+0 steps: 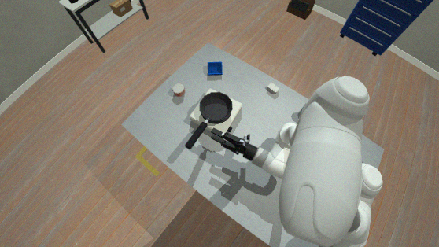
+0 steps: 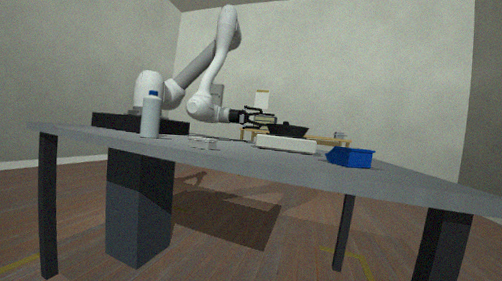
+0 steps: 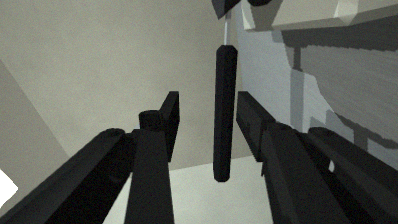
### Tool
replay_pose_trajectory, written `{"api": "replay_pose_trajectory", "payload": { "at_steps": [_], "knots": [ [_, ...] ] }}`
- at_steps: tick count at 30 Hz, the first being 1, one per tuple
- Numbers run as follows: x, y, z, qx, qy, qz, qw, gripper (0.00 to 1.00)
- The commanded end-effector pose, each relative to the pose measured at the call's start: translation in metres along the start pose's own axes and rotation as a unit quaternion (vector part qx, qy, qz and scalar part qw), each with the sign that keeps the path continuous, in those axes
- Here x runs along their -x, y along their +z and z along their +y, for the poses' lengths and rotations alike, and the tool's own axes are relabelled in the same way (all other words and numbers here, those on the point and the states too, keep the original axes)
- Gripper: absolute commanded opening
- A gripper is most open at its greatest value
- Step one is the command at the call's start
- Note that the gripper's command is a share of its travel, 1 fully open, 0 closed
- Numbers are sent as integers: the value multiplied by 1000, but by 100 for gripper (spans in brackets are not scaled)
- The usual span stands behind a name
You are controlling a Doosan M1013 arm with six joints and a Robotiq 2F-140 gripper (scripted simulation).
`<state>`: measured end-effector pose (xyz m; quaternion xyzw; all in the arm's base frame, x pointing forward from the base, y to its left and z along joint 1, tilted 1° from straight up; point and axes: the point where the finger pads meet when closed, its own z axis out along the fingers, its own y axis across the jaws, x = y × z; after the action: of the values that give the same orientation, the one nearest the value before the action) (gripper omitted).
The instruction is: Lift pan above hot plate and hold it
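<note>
A black pan point(image 1: 215, 107) sits on the white hot plate point(image 1: 217, 121) in the middle of the grey table. Its long black handle point(image 1: 196, 134) sticks out past the plate toward the table's front edge. My gripper point(image 1: 215, 135) is level with the handle, right beside it. In the wrist view the handle point(image 3: 224, 112) runs between my two fingers with a gap on each side, so the fingers are partly open and do not touch it. In the side view the gripper point(image 2: 268, 119) is just left of the pan point(image 2: 288, 130), above the plate point(image 2: 286, 144).
A blue bin point(image 1: 215, 68) and a small can point(image 1: 178, 90) stand behind and left of the plate, and a small white box point(image 1: 272, 88) to its right. In the side view a white bottle point(image 2: 150, 114) stands by the arm's black base point(image 2: 138, 123).
</note>
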<state>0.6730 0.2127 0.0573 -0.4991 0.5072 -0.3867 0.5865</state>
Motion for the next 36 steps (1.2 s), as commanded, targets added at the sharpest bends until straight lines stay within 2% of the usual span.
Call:
{"api": "replay_pose_trajectory", "payload": {
  "at_steps": [1, 13, 36],
  "knots": [
    [-1, 0, 6, -1, 0, 0, 1000, 41],
    [-5, 0, 23, -1, 0, 0, 1000, 41],
    [-5, 2, 24, -1, 0, 0, 1000, 41]
  ]
}}
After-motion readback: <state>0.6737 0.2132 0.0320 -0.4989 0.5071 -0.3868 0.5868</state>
